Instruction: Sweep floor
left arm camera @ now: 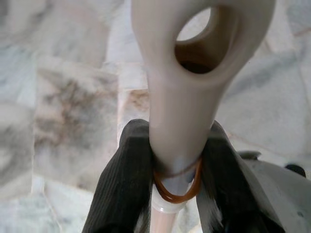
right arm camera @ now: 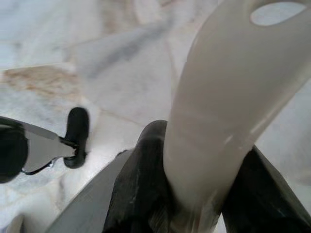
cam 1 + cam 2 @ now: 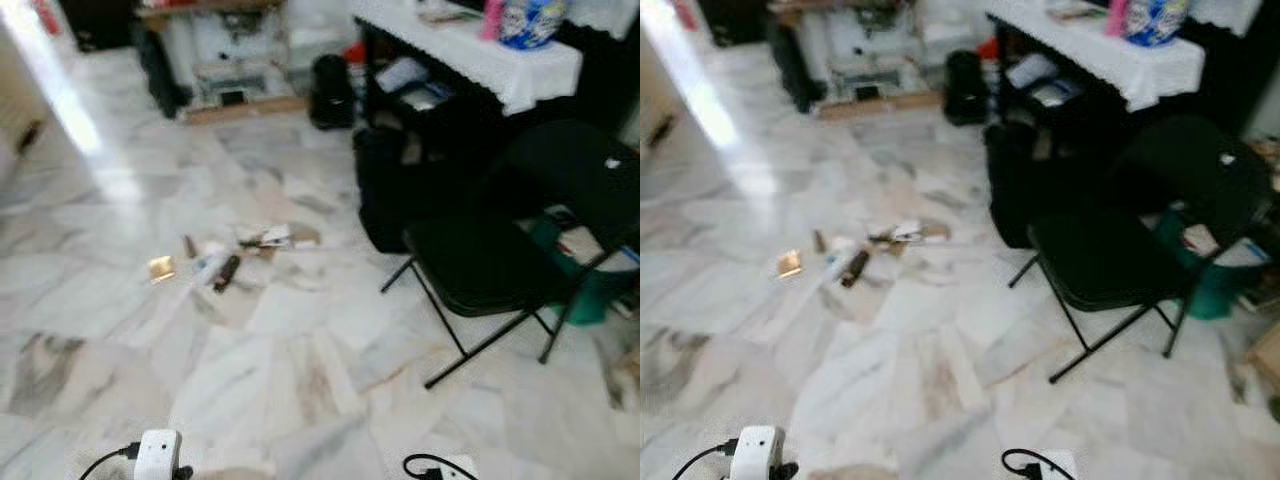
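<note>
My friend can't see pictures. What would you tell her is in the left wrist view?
The left gripper has its two black fingers shut on a cream plastic handle with a hanging hole at its end. An orange rubber band circles the handle between the fingers, and blurred marble floor lies behind.

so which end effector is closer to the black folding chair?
Right. The right end effector, shut on a cream handle, sits on the side of the black folding chair. The left end effector, gripping another cream handle, is farther away, on the opposite side from the chair.
</note>
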Robot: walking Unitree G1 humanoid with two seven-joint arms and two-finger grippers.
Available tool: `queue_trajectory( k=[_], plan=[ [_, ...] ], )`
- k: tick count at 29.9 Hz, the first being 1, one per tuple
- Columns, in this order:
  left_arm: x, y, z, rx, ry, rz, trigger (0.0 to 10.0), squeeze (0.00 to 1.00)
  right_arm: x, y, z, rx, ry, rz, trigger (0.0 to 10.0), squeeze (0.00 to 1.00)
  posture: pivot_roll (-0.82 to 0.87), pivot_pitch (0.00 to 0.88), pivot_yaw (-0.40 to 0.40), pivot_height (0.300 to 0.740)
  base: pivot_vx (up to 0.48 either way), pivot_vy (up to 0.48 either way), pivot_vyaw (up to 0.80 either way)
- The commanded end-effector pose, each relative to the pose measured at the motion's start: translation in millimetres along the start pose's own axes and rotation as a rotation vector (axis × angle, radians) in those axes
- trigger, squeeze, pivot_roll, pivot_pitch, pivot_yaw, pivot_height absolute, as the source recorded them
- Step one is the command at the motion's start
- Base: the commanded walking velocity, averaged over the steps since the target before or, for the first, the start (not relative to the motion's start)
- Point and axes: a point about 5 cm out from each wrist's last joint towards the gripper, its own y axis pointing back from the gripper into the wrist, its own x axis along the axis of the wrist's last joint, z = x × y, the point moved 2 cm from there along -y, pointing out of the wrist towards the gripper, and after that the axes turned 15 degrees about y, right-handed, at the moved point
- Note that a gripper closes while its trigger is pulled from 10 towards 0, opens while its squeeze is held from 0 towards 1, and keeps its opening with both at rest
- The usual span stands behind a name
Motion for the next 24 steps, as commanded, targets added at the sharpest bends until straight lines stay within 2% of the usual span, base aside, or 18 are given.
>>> queue_trajectory(
  k=[1,6,12,14,17,20,24],
  plan=[
    [-5.3,1.9,-5.5,0.016,0.035,-0.018,10.0,0.0,6.2,-1.3,-3.4,0.012,0.01,0.011,10.0,0.0,0.01,0.003,0.033,0.74,0.0,0.0,0.8],
    [-0.6,0.3,-1.8,0.01,0.042,0.0,10.0,0.0,13.0,-2.5,-1.1,0.01,0.017,0.022,10.0,0.0,0.01,0.008,0.033,0.74,0.0,0.0,0.8],
    [1.5,-0.5,-0.4,0.009,0.047,0.006,10.0,0.0,9.4,-1.6,5.1,0.001,0.009,0.017,10.0,0.0,0.01,0.018,0.036,0.74,0.0,0.0,0.8],
    [1.2,-0.3,-1.2,0.011,0.047,0.003,10.0,0.0,3.9,-0.2,10.8,-0.005,-0.036,0.015,10.0,0.0,0.01,0.022,0.037,0.74,0.0,0.0,0.0],
    [0.1,-0.1,-2.1,0.018,0.045,-0.003,10.0,0.0,1.0,0.7,14.5,-0.009,-0.056,0.013,10.0,0.0,0.01,0.024,0.039,0.74,0.0,0.0,0.0],
    [-0.2,0.5,-3.8,0.022,0.06,0.001,10.0,0.0,-6.6,3.0,22.8,-0.018,-0.061,0.004,10.0,0.0,0.01,0.022,0.041,0.74,0.0,0.0,0.0],
    [-1.4,1.3,-7.3,0.03,0.055,-0.006,10.0,0.0,-8.5,3.6,24.5,-0.016,-0.067,0.004,10.0,0.0,0.02,0.026,0.041,0.74,0.267,0.0,0.0]
  ],
)
